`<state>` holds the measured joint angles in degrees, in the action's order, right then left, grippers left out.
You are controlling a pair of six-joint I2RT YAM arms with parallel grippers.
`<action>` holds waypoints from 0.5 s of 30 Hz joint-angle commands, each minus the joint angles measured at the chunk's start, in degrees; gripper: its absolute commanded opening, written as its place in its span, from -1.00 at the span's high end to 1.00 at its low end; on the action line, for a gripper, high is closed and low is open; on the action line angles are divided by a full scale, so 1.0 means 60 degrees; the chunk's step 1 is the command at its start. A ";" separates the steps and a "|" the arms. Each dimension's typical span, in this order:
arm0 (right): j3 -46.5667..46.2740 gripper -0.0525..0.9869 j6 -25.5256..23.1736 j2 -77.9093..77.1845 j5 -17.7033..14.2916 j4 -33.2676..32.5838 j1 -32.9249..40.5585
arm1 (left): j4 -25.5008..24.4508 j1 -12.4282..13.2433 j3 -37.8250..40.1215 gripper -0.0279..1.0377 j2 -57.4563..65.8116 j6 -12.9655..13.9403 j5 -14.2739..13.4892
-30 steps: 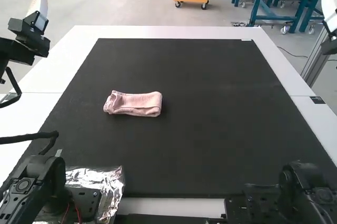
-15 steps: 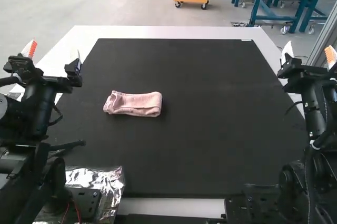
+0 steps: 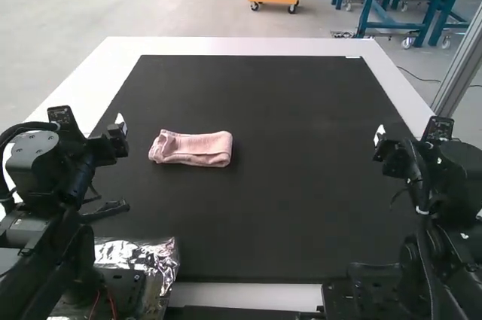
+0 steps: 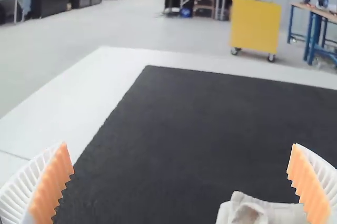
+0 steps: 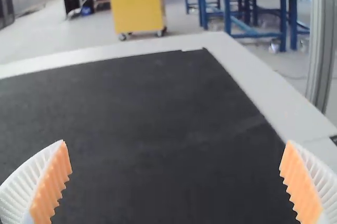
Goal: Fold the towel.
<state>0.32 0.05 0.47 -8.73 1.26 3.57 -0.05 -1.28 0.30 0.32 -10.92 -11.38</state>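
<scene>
Towel [image 3: 191, 148], one: folded bundle, unmoved; we judge folding finished. Left fingers [image 4: 52, 186], right fingers [image 5: 51, 184]: both wide, drawn back nearer their bases.

You will note your left gripper [image 3: 94, 143] open and empty, its white ribbed fingers at opposite sides of the frame's foreground, orange pads [image 4: 53, 184] facing inward. The pale towel [image 4: 279, 213], partly cropped at the frame's near edge, presents a hollow fold at its end; one finger overlaps its outline, contact undetermined. Black mat [image 4: 210, 124] occupies your frame's centre, bordered by white tabletop [image 4: 68, 95]. A yellow cart [image 4: 255, 23] stands in the background.
</scene>
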 commanded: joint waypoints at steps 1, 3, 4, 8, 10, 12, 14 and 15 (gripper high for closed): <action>-0.0067 -0.85 0.0123 -0.0064 -0.0097 0.0069 -0.0068 | -0.0152 0.0023 -0.0049 -0.86 -0.0053 -0.1257 -0.0155; -0.0067 -0.85 0.0123 -0.0078 -0.0083 0.0054 -0.0054 | -0.0328 0.0067 -0.0049 -0.86 -0.0053 -0.1725 -0.0155; -0.0067 -0.85 0.0123 -0.0078 -0.0068 0.0054 -0.0054 | -0.0357 0.0081 -0.0049 -0.86 -0.0053 -0.1813 -0.0155; -0.0067 -0.85 0.0123 -0.0078 -0.0068 0.0054 -0.0054 | -0.0372 0.0140 -0.0049 -0.86 -0.0053 -0.1857 -0.0155; -0.0067 -0.85 0.0123 -0.0078 -0.0068 0.0054 -0.0054 | -0.0372 0.0140 -0.0049 -0.86 -0.0053 -0.1857 -0.0155; -0.0067 -0.85 0.0123 -0.0078 -0.0068 0.0054 -0.0054 | -0.0372 0.0140 -0.0049 -0.86 -0.0053 -0.1857 -0.0155; -0.0067 -0.85 0.0123 -0.0078 -0.0068 0.0054 -0.0054 | -0.0372 0.0140 -0.0049 -0.86 -0.0053 -0.1857 -0.0155; -0.0067 -0.85 0.0123 -0.0078 -0.0068 0.0054 -0.0054 | -0.0372 0.0140 -0.0049 -0.86 -0.0053 -0.1857 -0.0155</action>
<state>0.32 0.30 0.40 -8.82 1.21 3.57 -2.57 -0.97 0.30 0.32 -21.08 -11.84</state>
